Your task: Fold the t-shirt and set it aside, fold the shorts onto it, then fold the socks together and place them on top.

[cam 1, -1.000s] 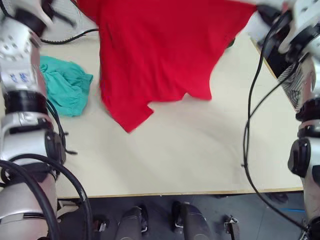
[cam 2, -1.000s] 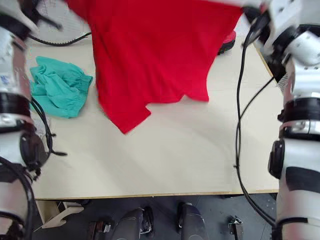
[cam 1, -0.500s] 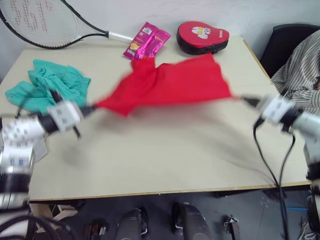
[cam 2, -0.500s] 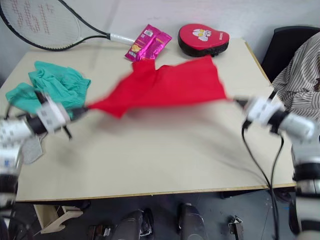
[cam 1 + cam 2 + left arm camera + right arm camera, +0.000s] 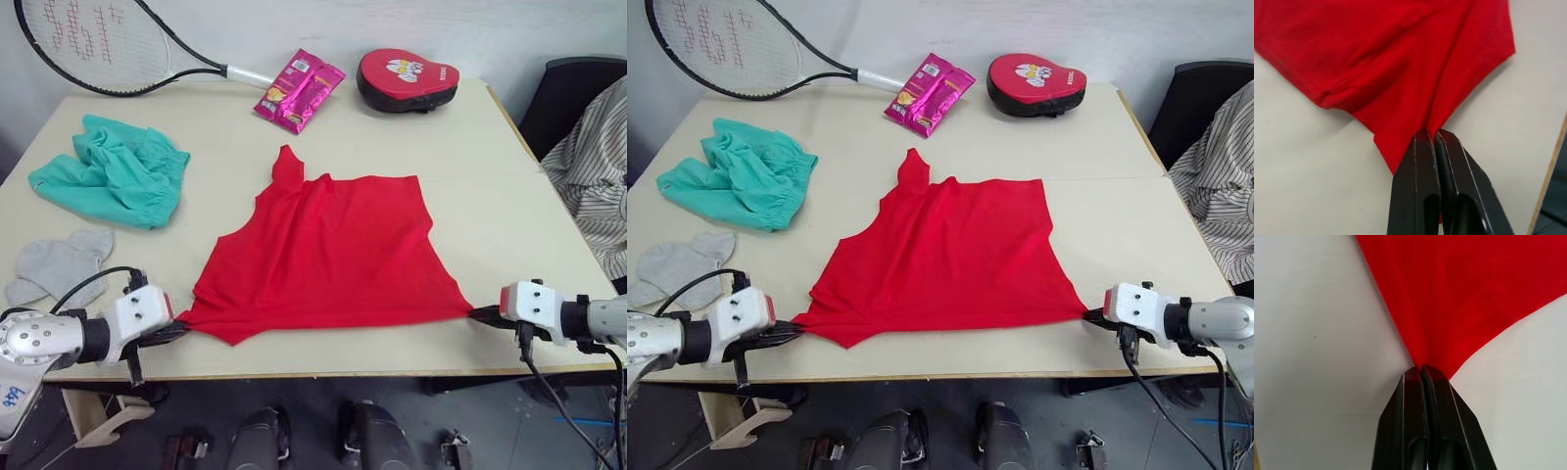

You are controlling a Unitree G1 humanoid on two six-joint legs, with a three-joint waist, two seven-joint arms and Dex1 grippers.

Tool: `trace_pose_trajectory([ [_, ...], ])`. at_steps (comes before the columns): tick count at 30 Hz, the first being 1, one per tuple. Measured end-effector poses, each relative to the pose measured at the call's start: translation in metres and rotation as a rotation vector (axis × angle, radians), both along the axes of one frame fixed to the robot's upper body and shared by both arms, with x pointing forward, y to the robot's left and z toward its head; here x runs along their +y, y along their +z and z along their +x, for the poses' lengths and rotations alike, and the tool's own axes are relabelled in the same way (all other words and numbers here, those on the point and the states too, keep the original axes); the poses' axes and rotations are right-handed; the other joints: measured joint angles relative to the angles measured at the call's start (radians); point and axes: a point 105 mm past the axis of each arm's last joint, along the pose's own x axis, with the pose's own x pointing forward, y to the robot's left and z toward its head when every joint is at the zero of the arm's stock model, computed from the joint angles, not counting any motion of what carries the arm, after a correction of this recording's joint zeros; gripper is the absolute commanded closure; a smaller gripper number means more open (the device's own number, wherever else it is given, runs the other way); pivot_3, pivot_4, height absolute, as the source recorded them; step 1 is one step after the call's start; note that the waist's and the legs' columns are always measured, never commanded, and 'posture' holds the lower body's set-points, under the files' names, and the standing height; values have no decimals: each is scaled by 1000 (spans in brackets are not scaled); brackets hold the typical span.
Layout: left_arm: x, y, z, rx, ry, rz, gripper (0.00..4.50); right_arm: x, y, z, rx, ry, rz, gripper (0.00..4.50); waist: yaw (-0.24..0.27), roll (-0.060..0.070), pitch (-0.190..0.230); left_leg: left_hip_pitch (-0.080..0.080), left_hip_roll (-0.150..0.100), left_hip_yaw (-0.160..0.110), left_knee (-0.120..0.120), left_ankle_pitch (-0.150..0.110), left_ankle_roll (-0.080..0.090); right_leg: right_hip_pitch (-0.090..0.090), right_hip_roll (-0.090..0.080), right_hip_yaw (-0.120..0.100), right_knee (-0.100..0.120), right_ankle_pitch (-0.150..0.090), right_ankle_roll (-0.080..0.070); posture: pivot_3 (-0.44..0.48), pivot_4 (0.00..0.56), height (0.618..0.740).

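Now the shirt [image 5: 328,259] lies spread on the surface [image 5: 490,137], roughly flat, its hem along the near edge and one sleeve poking away toward the far side. Its wide hem runs left to right between the two arms — that is the axis the coming fold turns on. The left pincer [image 5: 1432,139] is clamped on the near left corner of the hem, fingers together with red cloth bunched between them; the right pincer [image 5: 1420,372] is clamped likewise on the near right corner. So the shirt lies ahead of both pincers, stretching away from them toward the far edge, and each arm is equally near its own corner. The cloth looks taut along the hem and slightly rumpled by the left corner.

To the left, well apart from the shirt, the shorts [image 5: 113,176] sit in a crumpled heap. Nearer the edge on that side the socks [image 5: 59,266] lie flat, touching one another, just beyond the left arm.

At the far side rest a racket [image 5: 108,44], a pink packet [image 5: 299,90] and a red pad [image 5: 407,78] — none touching the shirt. A striped sleeve [image 5: 593,176] shows at the right edge.

The fold proper seems not yet begun; carrying both corners forward over the body would likely halve it.
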Motion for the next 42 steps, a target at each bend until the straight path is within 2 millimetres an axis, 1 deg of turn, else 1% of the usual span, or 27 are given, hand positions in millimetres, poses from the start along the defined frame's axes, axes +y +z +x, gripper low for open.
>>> trace_pose_trajectory([
  [3, 0, -7, -16, 150, -29, 5, 4487, 5, -2, -18, 185, -5, 23, 4500, -2, 0, 0, 0, 1, 0, 0, -1, 0, 0, 1, 0, 0, -1, -1, 0, 150, 740],
  [5, -2, -7, -15, 202, -61, 9, 4487, 8, 1, -18, 259, -22, 51, 4500, -3, 0, 0, 0, 1, 0, 1, -2, 1, 0, 1, -1, 0, -1, -1, 0, 150, 740],
  [6, -4, -2, -8, 191, -78, 5, 4487, 12, 9, -9, 235, -22, 63, 4500, -4, 1, 1, -1, 2, 0, 2, -3, 3, -1, 1, 0, 0, 0, -2, 0, 150, 740],
  [7, -6, 8, 7, 143, -100, 8, 4487, 19, 26, 10, 155, -19, 96, 4500, -4, 1, 0, -1, 3, 1, 1, -2, 3, 0, 3, -1, -5, 1, -4, 0, 150, 740],
  [8, -8, 14, 17, 101, -109, 11, 4487, 22, 35, 19, 102, -14, 107, 4500, -4, 1, 0, -2, 4, 1, 1, -2, 2, -1, 4, -1, -6, 2, -5, 0, 150, 740],
  [9, -11, 26, 36, 19, -112, 1, 4487, 23, 48, 37, 10, -26, 131, 4500, -3, 1, 0, 0, 5, 1, 2, -1, 1, 1, 6, -1, -6, 3, -5, 0, 150, 740],
  [10, -17, 47, 70, -132, -89, -34, 4487, 25, 70, 65, -136, -60, 170, 4500, 0, 2, 0, -1, 5, 1, 2, 0, 1, 1, 7, -1, -6, 4, -4, 0, 150, 740],
  [11, -21, 62, 90, -229, -73, -48, 4487, 29, 85, 81, -231, -73, 190, 4500, 3, 1, 1, -5, 5, 1, 2, 3, 1, -2, 8, -2, -6, 8, -5, 0, 150, 740],
  [12, -27, 86, 122, -382, -26, -76, 4487, 31, 110, 105, -371, -118, 224, 4500, 7, 1, 1, -5, 5, 1, 3, 10, -1, -2, 9, -1, -4, 10, -4, 0, 150, 740],
  [13, -32, 115, 148, -539, 21, -99, 4487, 34, 137, 124, -507, -154, 258, 4500, 11, 0, 2, -8, 5, 2, 5, 12, 1, -6, 11, 0, -1, 10, -4, 0, 150, 740],
  [15, -40, 186, 175, -890, 87, -101, 4487, 41, 198, 143, -785, -187, 300, 4500, 12, -1, 1, -19, 5, 4, 5, 15, 0, -18, 11, 1, 5, 10, -4, 0, 150, 740],
  [16, -37, 220, 181, -1051, 148, -114, 4487, 38, 225, 147, -905, -225, 323, 4500, 12, -2, 1, -23, 5, 5, 5, 15, 1, -23, 11, 1, 4, 10, -3, 0, 150, 740],
  [17, -28, 264, 179, -1248, 229, -132, 4487, 33, 258, 147, -1046, -268, 351, 4500, 9, -2, 1, -30, 5, 7, 4, 15, 1, -30, 11, 1, 2, 10, -3, 0, 150, 740],
  [19, -17, 320, 160, -1502, 303, -163, 4487, 24, 305, 134, -1261, -314, 398, 4500, -1, -2, 1, -35, 4, 9, 2, 14, 2, -37, 11, -1, 2, 9, -2, 0, 150, 740],
  [21, -11, 351, 142, -1661, 314, -171, 4487, 17, 330, 122, -1399, -331, 392, 4500, -6, -2, 1, -33, 4, 11, 1, 11, 4, -37, 11, -6, 2, 9, -2, 0, 150, 740],
  [23, -11, 363, 126, -1753, 241, -157, 4487, 12, 344, 111, -1507, -321, 358, 4500, -8, -2, 1, -32, 4, 16, 1, 9, 5, -36, 13, -13, 1, 7, 1, 0, 150, 740],
  [25, -12, 352, 123, -1731, 146, -110, 4487, 6, 340, 108, -1522, -311, 310, 4500, -8, -2, 1, -31, 4, 23, 2, 7, 7, -36, 13, -14, 0, 6, 3, 0, 150, 740],
  [27, -8, 317, 133, -1608, 70, -46, 4487, 1, 320, 113, -1472, -295, 265, 4500, -10, -2, 1, -28, 4, 33, 3, 6, 9, -33, 13, -11, 2, 6, 3, 0, 150, 740],
  [29, -2, 268, 146, -1433, 29, -18, 4487, -2, 289, 122, -1371, -271, 221, 4500, -13, -1, 2, -17, 5, 35, 6, 7, 10, -24, 13, -8, 3, 8, 5, 0, 150, 740],
  [30, 2, 236, 148, -1329, 3, 11, 4487, -2, 268, 125, -1304, -242, 187, 4500, -19, -1, 2, -13, 5, 35, 7, 7, 11, -20, 13, -7, 0, 9, 5, 0, 150, 740],
  [32, 9, 177, 144, -1148, -56, 86, 4487, -5, 227, 127, -1187, -189, 102, 4500, -25, -2, 2, -4, 5, 33, 5, 7, 11, -16, 12, 2, 4, 9, 5, 0, 150, 740],
  [34, 12, 112, 123, -923, -129, 157, 4487, -9, 174, 119, -1057, -117, 7, 4500, -32, -2, 2, -1, 6, 32, 4, 6, 10, -15, 7, 11, 5, 9, 4, 0, 150, 740],
  [36, 9, 62, 98, -722, -167, 174, 4487, -12, 122, 106, -918, -57, -56, 4500, -32, -2, 2, -2, 7, 32, 4, 6, 9, -16, 6, 11, 10, 7, 3, 0, 150, 740],
  [37, 6, 43, 84, -628, -169, 172, 4487, -12, 95, 96, -839, -37, -66, 4500, -32, -2, 2, -3, 7, 32, 3, 6, 8, -18, 5, 11, 10, 7, 2, 0, 150, 740],
  [38, 3, 29, 69, -535, -180, 178, 4487, -12, 69, 85, -757, -20, -69, 4500, -31, -2, 2, -3, 7, 32, 4, 5, 8, -18, 5, 11, 10, 5, 2, 0, 150, 740],
  [39, 1, 22, 59, -475, -189, 188, 4487, -12, 53, 77, -699, -12, -73, 4500, -30, -2, 2, -2, 6, 32, 5, 5, 7, -18, 5, 11, 10, 4, 2, 0, 150, 740],
  [42, -3, 10, 24, -268, -206, 210, 4487, -12, 26, 50, -546, 26, -94, 4500, -31, 0, 1, 3, 6, 31, 5, 4, 6, -15, 4, 12, 11, 4, 1, 0, 150, 740],
])
